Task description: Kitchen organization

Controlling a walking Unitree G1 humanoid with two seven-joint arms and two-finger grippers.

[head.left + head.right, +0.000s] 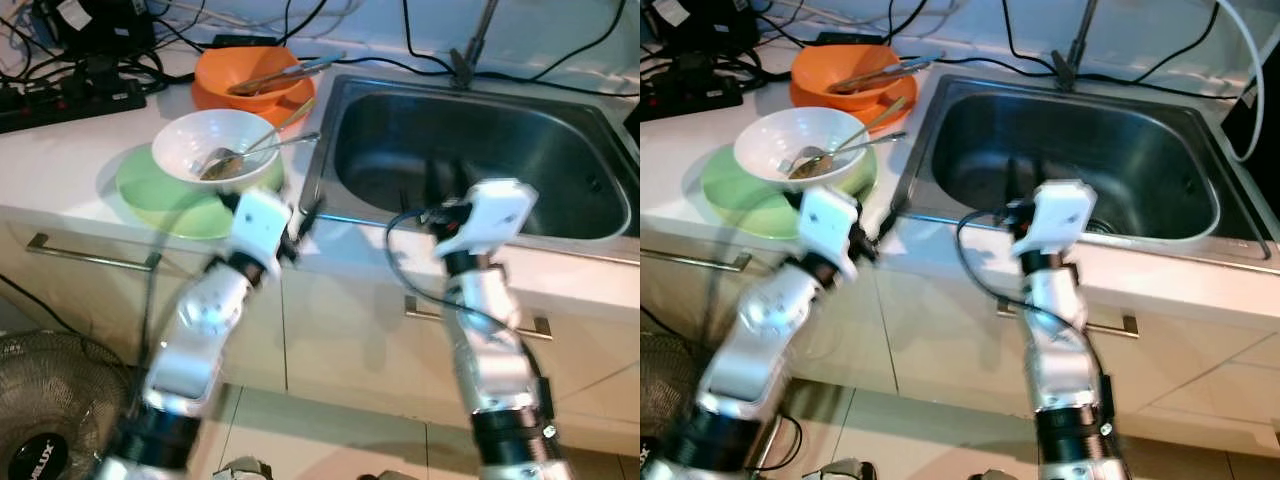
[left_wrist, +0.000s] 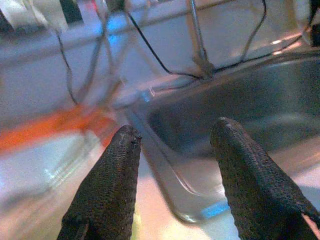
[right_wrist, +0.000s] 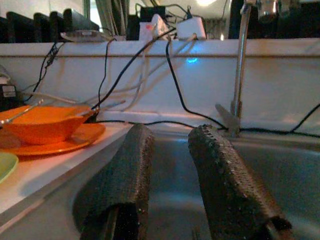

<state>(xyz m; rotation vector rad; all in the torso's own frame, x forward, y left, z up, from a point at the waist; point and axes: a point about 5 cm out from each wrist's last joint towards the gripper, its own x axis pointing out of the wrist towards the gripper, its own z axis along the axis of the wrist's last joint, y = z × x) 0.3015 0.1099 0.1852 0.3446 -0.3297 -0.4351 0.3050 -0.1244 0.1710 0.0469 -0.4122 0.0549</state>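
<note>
A white bowl [image 1: 205, 140] holding spoons [image 1: 225, 160] sits on a green plate [image 1: 165, 200] at the counter's front. Behind it an orange bowl [image 1: 250, 70] with metal utensils [image 1: 290, 72] rests on an orange plate [image 1: 215, 100]. The steel sink [image 1: 380, 130] lies to the right, with its faucet [image 1: 470, 50] at the back. My left gripper [image 1: 300, 228] is open and empty at the counter edge, between the green plate and the sink's left rim; its fingers [image 2: 110, 190] point toward the sink. My right gripper [image 1: 447, 185] is open and empty over the sink's front rim, its fingers [image 3: 125, 180] apart.
A black power strip [image 1: 60, 100] and several cables lie along the back of the counter. Cabinet doors with bar handles [image 1: 90, 258] run below the counter. A floor fan [image 1: 50, 400] stands low on my left.
</note>
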